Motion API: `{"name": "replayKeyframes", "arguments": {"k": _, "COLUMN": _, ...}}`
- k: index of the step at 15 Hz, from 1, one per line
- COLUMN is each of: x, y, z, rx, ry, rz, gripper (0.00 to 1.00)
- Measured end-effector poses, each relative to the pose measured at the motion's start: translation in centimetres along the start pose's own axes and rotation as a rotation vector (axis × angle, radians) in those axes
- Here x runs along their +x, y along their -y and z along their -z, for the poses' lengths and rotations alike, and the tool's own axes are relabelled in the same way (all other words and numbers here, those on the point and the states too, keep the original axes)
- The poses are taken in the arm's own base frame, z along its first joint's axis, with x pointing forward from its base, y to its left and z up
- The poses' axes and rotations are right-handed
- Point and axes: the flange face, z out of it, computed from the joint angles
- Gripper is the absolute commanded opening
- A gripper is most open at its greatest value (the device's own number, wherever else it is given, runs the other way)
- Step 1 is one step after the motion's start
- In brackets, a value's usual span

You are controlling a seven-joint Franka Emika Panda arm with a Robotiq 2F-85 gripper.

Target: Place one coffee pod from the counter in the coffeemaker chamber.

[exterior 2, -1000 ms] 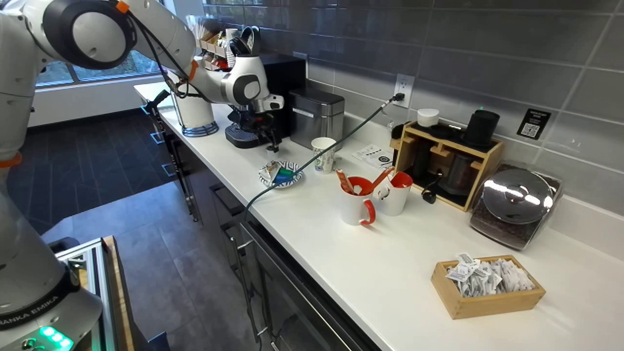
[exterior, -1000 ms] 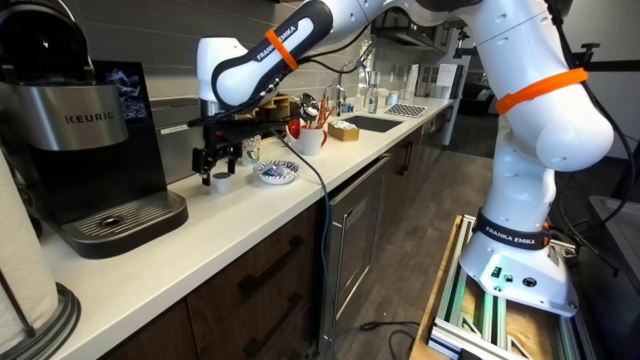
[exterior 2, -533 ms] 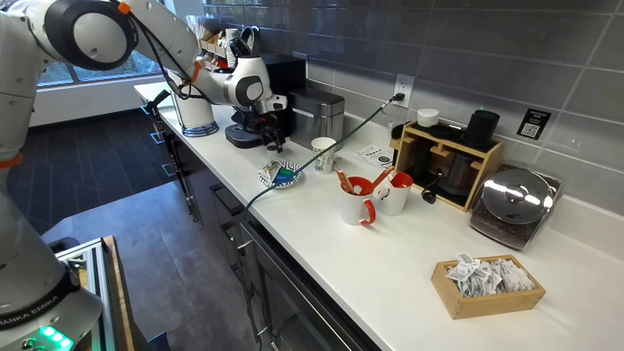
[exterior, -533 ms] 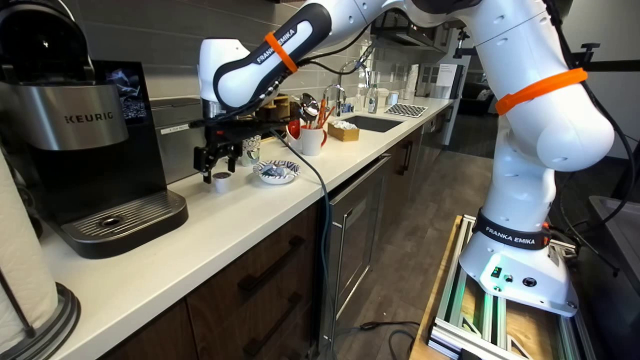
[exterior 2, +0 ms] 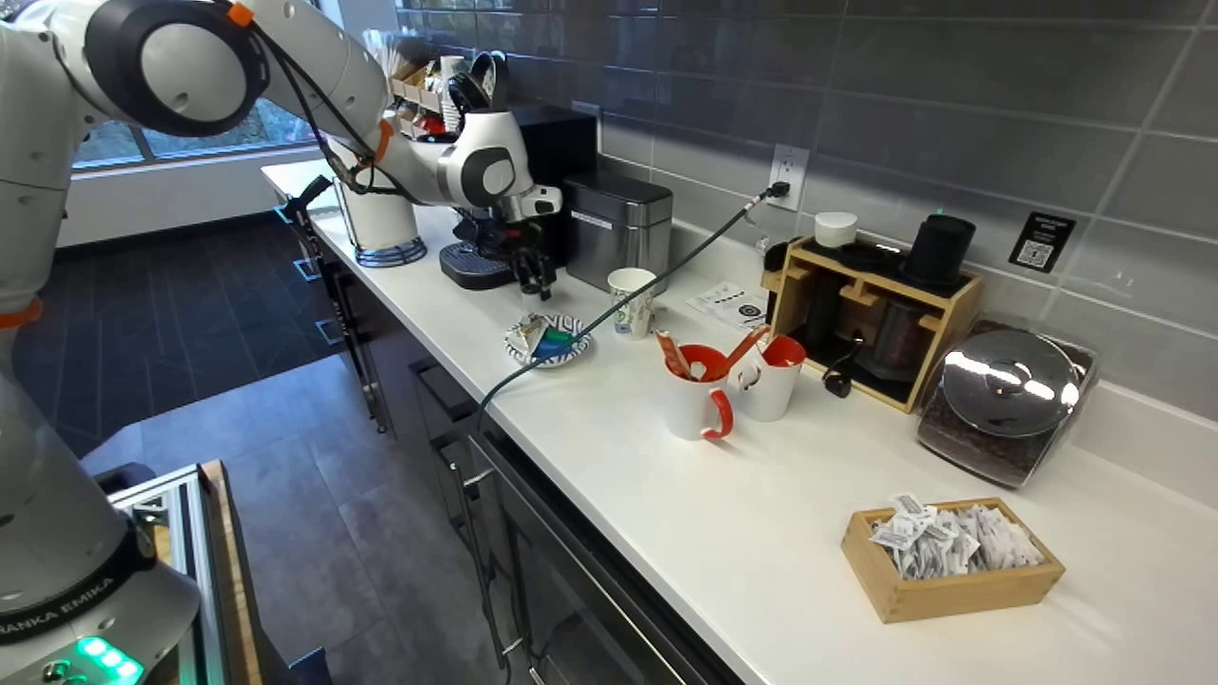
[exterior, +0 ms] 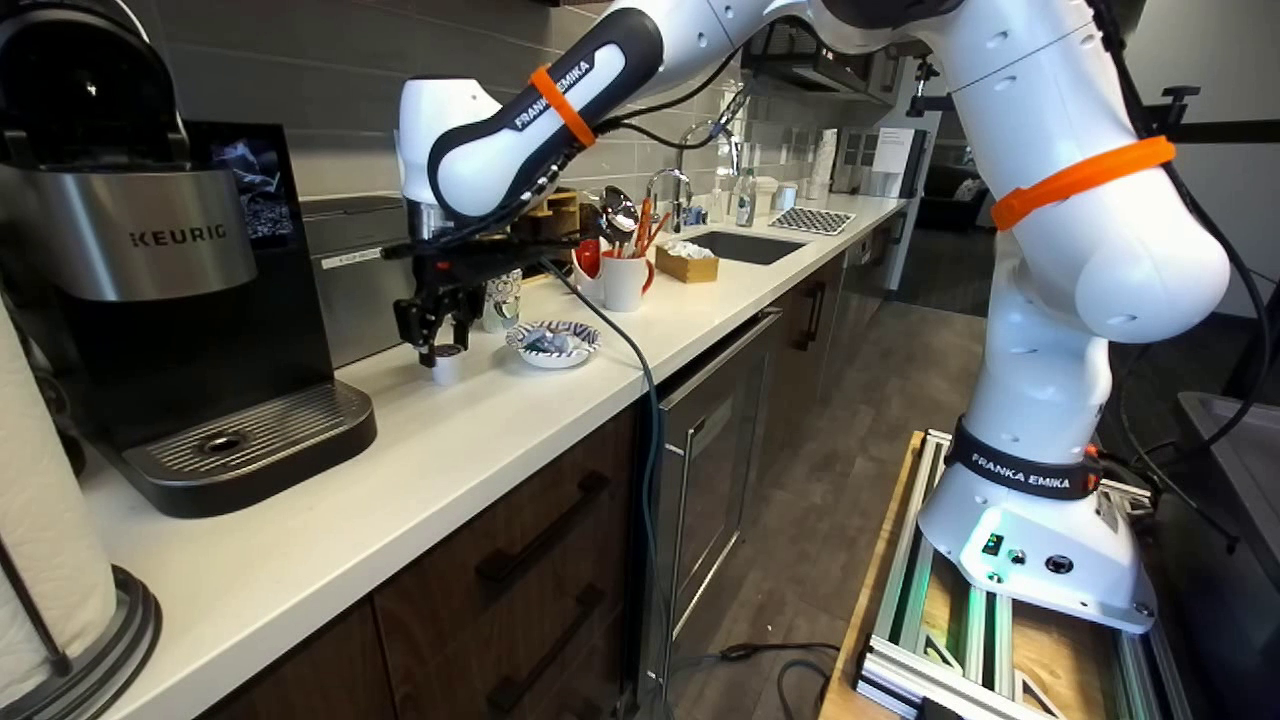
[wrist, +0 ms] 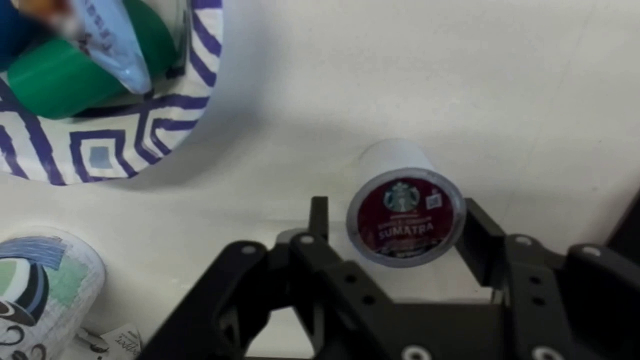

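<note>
Sumatra pod (wrist: pixel 406 220): upright on the worktop (exterior: pixel 480 410), printed top up, between the drip tray (exterior: pixel 255 430) and the patterned plate (wrist: pixel 100 155), touching neither.
Jaws: parted, one each side of the pod, not gripping; in the wrist view the right one is touching or just beside the rim, I cannot tell which; the left one is apart.
Done: the approach, it seems; the lid (exterior: pixel 80 80) of the Keurig coffeemaker (exterior: pixel 210 340) is raised.
Left: grasp, lift, carry and seat the pod, most of the task by my reading.
Coffeemaker chamber (exterior: pixel 110 185): well above the pod; its inside is hidden in both exterior views.
Edges: the worktop's front edge, apart from the pod; steel bin (exterior 2: pixel 628 233) toward the wall.
Open room: upward, then toward the coffeemaker, looks easiest; the plate's side is likely tighter.
</note>
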Motion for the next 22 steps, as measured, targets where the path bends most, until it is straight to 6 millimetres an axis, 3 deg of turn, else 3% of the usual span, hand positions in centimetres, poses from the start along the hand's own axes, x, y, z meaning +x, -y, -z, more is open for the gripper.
{"name": "replayKeyframes", "arguments": {"k": 1, "x": 0.0, "y": 0.0, "z": 0.1, "rx": -0.002, "ry": -0.001, "rz": 0.002, "gripper": 0.28}}
{"name": "replayKeyframes", "arguments": {"k": 4, "x": 0.1, "y": 0.1, "z": 0.7, "rx": -0.003, "ry": -0.011, "rz": 0.005, "gripper": 0.28}}
{"name": "replayKeyframes", "arguments": {"k": 8, "x": 0.4, "y": 0.4, "z": 4.0, "rx": 0.009, "ry": -0.053, "rz": 0.031, "gripper": 0.28}}
{"name": "replayKeyframes", "arguments": {"k": 12, "x": -0.1, "y": 0.8, "z": 10.1, "rx": 0.073, "ry": -0.117, "rz": 0.134, "gripper": 0.28}}
{"name": "replayKeyframes", "arguments": {"k": 15, "x": -1.3, "y": -0.3, "z": 15.7, "rx": 0.168, "ry": -0.178, "rz": 0.240, "gripper": 0.28}}
{"name": "replayKeyframes", "arguments": {"k": 18, "x": -3.2, "y": -0.7, "z": 20.5, "rx": 0.278, "ry": -0.230, "rz": 0.353, "gripper": 0.28}}
{"name": "replayKeyframes", "arguments": {"k": 22, "x": -6.8, "y": 0.6, "z": 25.2, "rx": 0.453, "ry": -0.301, "rz": 0.465, "gripper": 0.28}}
